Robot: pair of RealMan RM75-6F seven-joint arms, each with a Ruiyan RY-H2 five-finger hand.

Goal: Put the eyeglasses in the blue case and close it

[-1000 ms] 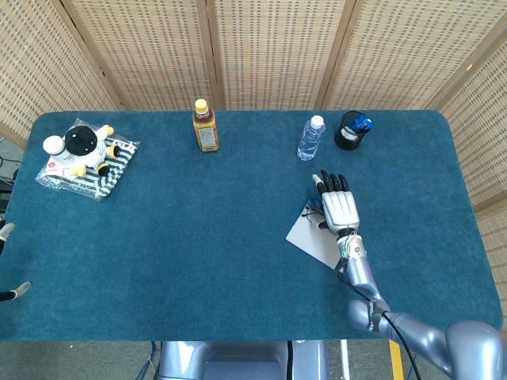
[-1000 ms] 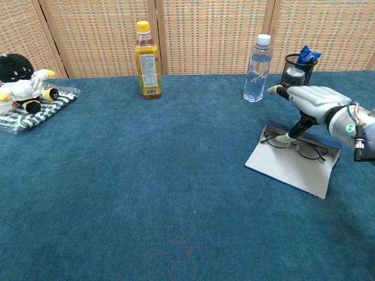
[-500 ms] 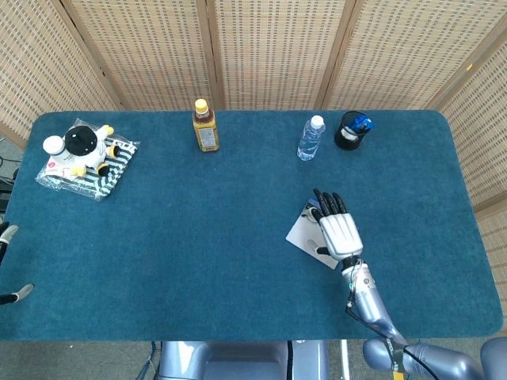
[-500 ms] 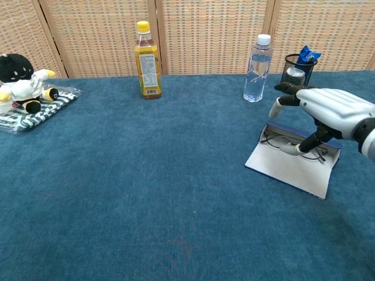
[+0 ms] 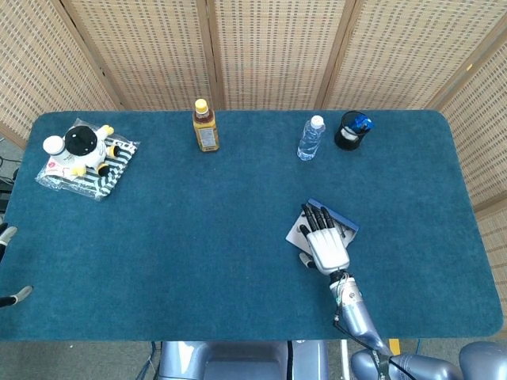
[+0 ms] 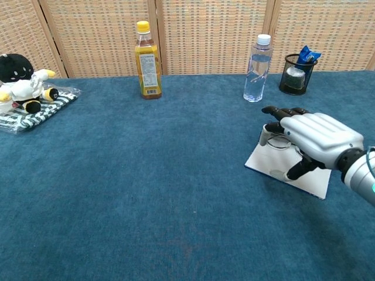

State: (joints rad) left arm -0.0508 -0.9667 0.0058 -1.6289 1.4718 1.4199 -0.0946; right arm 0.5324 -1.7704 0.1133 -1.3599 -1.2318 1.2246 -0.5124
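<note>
Your right hand (image 6: 313,139) hovers palm down over the open blue case (image 5: 339,222), with the fingers stretched forward and a little spread. It seems to hold nothing. The thumb points down at the near edge of the white flap, but I cannot tell if it touches it. Your left hand (image 5: 6,265) shows only as some fingertips at the far left edge of the head view, well apart from the work, and I cannot tell how it is closed.

The eyeglasses (image 6: 276,140) lie inside the case, at its far side against the blue wall. Your hand covers most of them; in the chest view only a part of one thin dark rim shows under the fingers. I judge that the first part of the task is done and only the closing is left.

The glasses are light and fragile, with thin wire and lenses, so do not press down on them. The case looks stiff and light, and it may slide on the blue table cloth (image 5: 198,237) when you push. Take the white flap at its free near edge, lift it over the glasses, and press only along the edge.

Further away stand a water bottle (image 6: 256,69), a black pen cup (image 6: 294,76), a yellow drink bottle (image 6: 147,60) and a plush toy (image 6: 20,79).
</note>
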